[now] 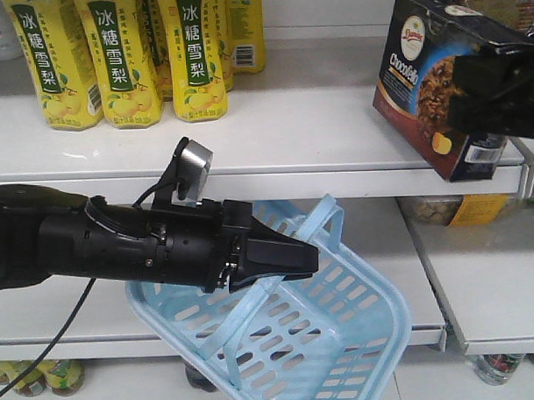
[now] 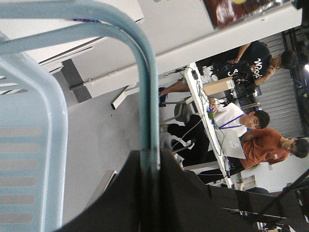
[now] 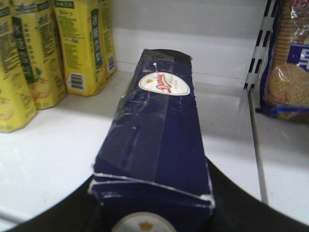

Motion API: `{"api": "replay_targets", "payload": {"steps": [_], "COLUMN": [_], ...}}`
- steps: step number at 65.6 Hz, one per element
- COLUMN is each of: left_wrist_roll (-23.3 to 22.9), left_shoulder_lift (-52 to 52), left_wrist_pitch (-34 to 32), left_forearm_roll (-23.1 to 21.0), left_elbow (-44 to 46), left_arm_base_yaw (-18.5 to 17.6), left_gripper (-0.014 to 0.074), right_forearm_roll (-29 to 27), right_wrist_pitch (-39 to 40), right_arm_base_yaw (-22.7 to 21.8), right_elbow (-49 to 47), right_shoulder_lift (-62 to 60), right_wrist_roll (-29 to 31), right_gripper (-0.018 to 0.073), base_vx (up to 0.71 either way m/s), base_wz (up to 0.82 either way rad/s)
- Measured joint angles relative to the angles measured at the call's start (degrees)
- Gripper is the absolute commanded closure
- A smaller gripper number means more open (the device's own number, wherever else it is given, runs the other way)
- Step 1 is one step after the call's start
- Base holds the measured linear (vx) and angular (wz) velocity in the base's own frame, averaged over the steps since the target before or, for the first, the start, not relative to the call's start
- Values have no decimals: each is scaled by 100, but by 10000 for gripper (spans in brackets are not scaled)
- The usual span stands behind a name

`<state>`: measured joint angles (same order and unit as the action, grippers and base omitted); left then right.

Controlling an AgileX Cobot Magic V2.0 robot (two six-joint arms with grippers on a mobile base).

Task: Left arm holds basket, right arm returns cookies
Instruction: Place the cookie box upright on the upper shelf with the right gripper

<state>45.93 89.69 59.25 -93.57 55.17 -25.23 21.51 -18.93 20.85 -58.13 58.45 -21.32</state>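
Gripping cookies (image 1: pixel 438 84) in right pincer (image 1: pixel 500 91) (tilted), above shelf (image 1: pixel 291 129)

- The left arm (image 1: pixel 119 245) reaches in level from the left, below the white shelf (image 1: pixel 292 155), a silver camera block on its wrist.
- The left gripper (image 1: pixel 282 256) has its fingers closed on a basket handle (image 2: pixel 145 96).
- The right gripper (image 1: pixel 496 91) sits above the shelf's right end, clamped on the cookies (image 1: pixel 434 80), held tilted.
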Motion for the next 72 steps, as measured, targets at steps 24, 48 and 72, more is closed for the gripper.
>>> {"api": "replay_targets", "payload": {"steps": [24, 48, 72], "left_wrist_roll": [0, 0, 0], "left_shoulder_lift": [-5, -5, -5], "left_wrist_pitch": [0, 0, 0], "left_forearm_roll": [0, 0, -5], "left_elbow": [0, 0, 0], "left_arm_base_yaw": [0, 0, 0], "left_gripper": [599, 599, 599], "right_forearm_roll": [536, 607, 606], "right_wrist_pitch": [-171, 224, 188], "right_arm_base_yaw": [-561, -596, -596], "right_elbow": [-838, -862, -877], "right_shoulder_lift": [976, 1461, 1484], "right_wrist_roll": [-976, -1016, -1016], "right_gripper": [543, 424, 104], "base_vx": [0, 0, 0], "base_wz": [0, 0, 0]}}
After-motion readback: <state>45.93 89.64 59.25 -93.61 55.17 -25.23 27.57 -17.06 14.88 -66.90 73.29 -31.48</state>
